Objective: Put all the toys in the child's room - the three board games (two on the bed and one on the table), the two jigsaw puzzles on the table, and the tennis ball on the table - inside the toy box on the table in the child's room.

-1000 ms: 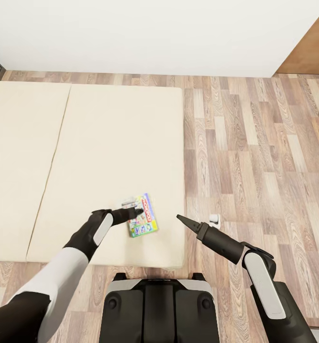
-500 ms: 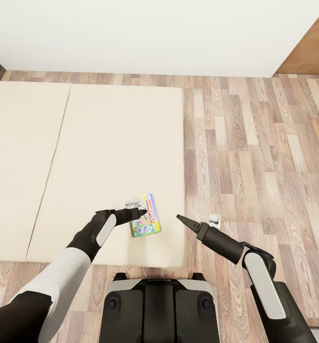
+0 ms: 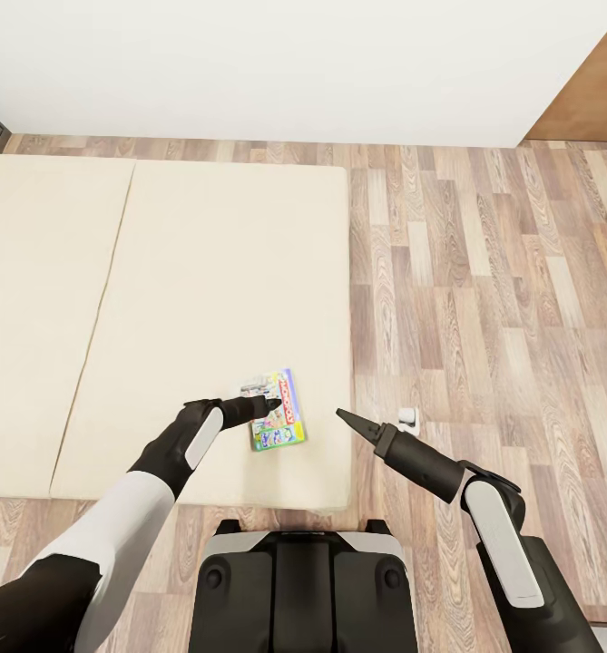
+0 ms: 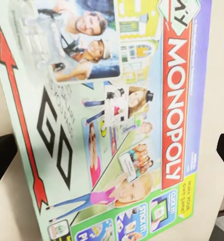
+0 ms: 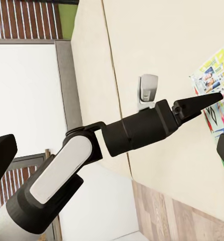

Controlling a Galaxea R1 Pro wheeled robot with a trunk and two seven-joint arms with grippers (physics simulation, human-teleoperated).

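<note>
While the head view looks down over both arms, the board game (image 3: 278, 409), a flat box with a white colourful cover reading MONOPOLY, lies flat on the bed (image 3: 203, 272) near the mattress's corner at about five o'clock of the beige surface. The left gripper (image 3: 265, 404) sits right over the box's left half; from here its fingers read as one dark tip, so how wide they stand cannot be told. The right gripper (image 3: 345, 417) hangs off the bed's right edge above the wood-plank floor (image 3: 484, 290), at three o'clock from the box and near it, pointing toward it; its jaws are spread wide open with nothing between them. The small white thing just beyond that gripper is its wrist camera.

From the left wrist view, the board game (image 4: 107, 120) fills most of the frame, and the two dark fingertips (image 4: 1, 160) show at opposite edges, spread wider than the box's cover and touching nothing that can be seen.

From the right wrist view, the left arm (image 5: 112, 145) stretches across the mattress, its tip resting at the board game's (image 5: 215, 105) edge at three o'clock.
</note>
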